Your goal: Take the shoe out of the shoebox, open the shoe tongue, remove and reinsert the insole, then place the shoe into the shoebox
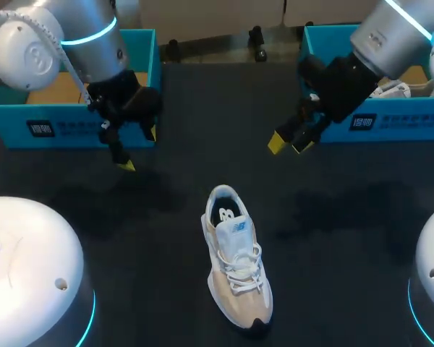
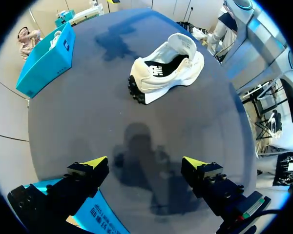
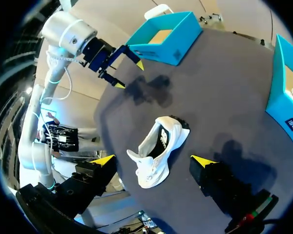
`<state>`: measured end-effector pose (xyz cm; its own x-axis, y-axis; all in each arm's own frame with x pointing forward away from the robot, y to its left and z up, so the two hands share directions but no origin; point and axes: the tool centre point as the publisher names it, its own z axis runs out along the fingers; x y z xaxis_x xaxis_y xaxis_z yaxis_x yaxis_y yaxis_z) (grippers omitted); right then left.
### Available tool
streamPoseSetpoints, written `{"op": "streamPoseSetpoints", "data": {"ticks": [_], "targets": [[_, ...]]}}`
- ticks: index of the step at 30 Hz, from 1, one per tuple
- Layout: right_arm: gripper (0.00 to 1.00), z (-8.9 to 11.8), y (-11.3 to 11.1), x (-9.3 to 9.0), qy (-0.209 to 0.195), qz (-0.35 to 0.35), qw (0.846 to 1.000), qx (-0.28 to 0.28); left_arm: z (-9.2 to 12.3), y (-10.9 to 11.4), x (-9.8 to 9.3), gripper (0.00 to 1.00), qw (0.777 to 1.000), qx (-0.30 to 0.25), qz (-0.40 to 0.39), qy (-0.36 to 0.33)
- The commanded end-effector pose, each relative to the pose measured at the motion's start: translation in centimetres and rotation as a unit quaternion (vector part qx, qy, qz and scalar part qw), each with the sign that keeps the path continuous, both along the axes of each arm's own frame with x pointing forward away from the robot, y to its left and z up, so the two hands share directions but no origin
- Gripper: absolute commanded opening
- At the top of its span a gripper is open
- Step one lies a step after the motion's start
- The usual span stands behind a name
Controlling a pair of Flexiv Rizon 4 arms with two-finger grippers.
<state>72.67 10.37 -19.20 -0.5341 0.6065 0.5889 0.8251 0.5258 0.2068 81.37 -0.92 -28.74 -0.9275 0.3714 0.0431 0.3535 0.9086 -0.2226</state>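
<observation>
Shoe (image 1: 235, 264) out of both boxes: I see it standing upright on its sole on the dark surface (image 1: 188, 108), about midway between my two arms and well on my side of the boxes. It is a white and beige trainer, toe pointing towards me and heel towards the far edge. The laces are threaded and lie over the tongue. Through the collar I can make out a dark insole with white print inside.

The left gripper (image 1: 139, 148) hangs above the surface just in front of the left shoebox (image 1: 29, 130). Its yellow-tipped fingers stand wide apart with nothing between them. From its own wrist view the shoe lies well ahead of the fingers, side on, with only bare surface and the gripper's shadow between.

The right gripper (image 1: 289, 144) hovers over the surface near the front corner of the right shoebox (image 1: 390, 123). It is also spread open and carries nothing. In its wrist view the shoe sits below and ahead, framed between the two yellow tips but well apart from them.

Both shoeboxes are blue and open-topped, set at the far left and far right of the surface. The left one shows a brown cardboard floor. The right one holds a second white shoe (image 1: 392, 90).
</observation>
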Motion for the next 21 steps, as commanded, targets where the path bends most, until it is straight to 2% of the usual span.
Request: {"op": "streamPoseSetpoints", "data": {"ticks": [1,4,5,21], "targets": [[1.0,-0.1,0.2,0.1,0.001,0.0,1.0,-0.001,0.0,0.2,-0.2,1.0,1.0,-0.001,0.0,-0.002],[1.0,-0.1,0.2,0.1,0.001,0.0,1.0,-0.001,0.0,0.2,-0.2,1.0,1.0,-0.001,0.0,-0.002],[1.0,-0.1,0.8,0.3,-0.005,0.005,1.0,-0.01,0.0,0.2,-0.2,1.0,1.0,-0.001,0.0,-0.002],[1.0,-0.6,5.9,0.6,-0.03,-0.035,0.994,-0.098,1.1,4.1,5.0,1.0,0.999,0.034,-0.026,-0.001]]}}
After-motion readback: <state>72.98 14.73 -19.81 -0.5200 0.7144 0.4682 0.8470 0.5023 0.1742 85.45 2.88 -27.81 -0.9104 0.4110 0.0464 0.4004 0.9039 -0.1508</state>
